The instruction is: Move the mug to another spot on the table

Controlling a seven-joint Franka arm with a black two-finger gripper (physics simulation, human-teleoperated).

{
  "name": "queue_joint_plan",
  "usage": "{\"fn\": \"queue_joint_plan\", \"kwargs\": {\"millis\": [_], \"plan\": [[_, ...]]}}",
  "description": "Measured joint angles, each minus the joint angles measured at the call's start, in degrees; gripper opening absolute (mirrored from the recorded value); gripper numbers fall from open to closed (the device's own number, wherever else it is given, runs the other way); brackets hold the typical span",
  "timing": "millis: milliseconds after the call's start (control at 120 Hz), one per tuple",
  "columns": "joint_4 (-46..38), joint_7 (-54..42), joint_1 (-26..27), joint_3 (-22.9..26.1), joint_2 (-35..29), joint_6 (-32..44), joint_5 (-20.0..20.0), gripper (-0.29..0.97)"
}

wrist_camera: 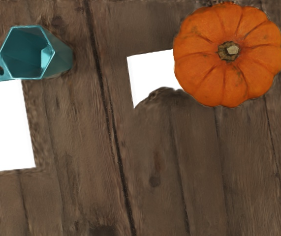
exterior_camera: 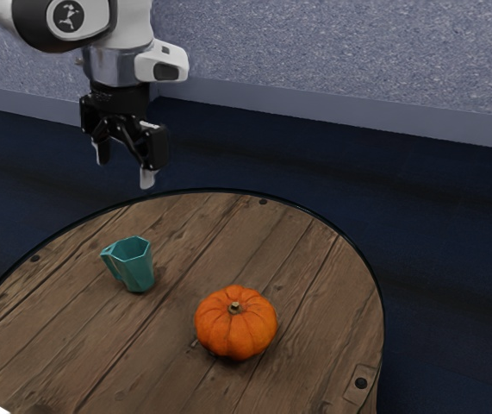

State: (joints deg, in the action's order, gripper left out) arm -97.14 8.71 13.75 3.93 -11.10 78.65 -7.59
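**Mug (exterior_camera: 131,263) stands upright on the wooden table, gripper hanging free above**

The teal mug, with faceted sides and an open mouth, stands on the round table (exterior_camera: 297,259), toward the exterior view's left. An orange pumpkin (exterior_camera: 235,322) sits near it on the exterior view's right, the two apart. The tabletop is made of weathered brown planks with dark seams and knots, with a thin dark rim and bolt heads near the edge. The black gripper (exterior_camera: 125,171) hangs in the air above the table's far edge, well above the mug, its fingers spread and holding nothing. Behind the table lie a dark blue floor (exterior_camera: 435,198), a pale baseboard strip (exterior_camera: 332,108) and a speckled grey-blue wall (exterior_camera: 340,52). In the wrist view, two flat white patches (wrist_camera: 152,73) lie on the planks, one touching the pumpkin, the other just beside the mug.
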Motion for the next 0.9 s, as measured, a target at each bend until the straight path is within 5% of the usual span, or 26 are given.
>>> {"fn": "queue_joint_plan", "kwargs": {"millis": [183, 317, 450, 633, 775, 900], "plan": [[-3.6, -1.4, 0.1, -7.3, -1.3, 3.5, -1.9, 0.68], [-15.7, -9.9, -0.1, -18.9, -2.0, 11.1, -2.7, 0.68], [-20.8, -22.6, -0.6, -28.5, 8.1, 23.5, -2.6, 0.68], [-22.3, -41.6, -2.9, -30.8, 16.7, 39.6, -1.2, 0.68], [-21.7, -57.3, -3.7, -30.8, 23.1, 49.4, 5.6, 0.68], [-16.7, -70.3, -10.9, -30.5, 28.0, 52.1, 14.9, 0.68]]}}
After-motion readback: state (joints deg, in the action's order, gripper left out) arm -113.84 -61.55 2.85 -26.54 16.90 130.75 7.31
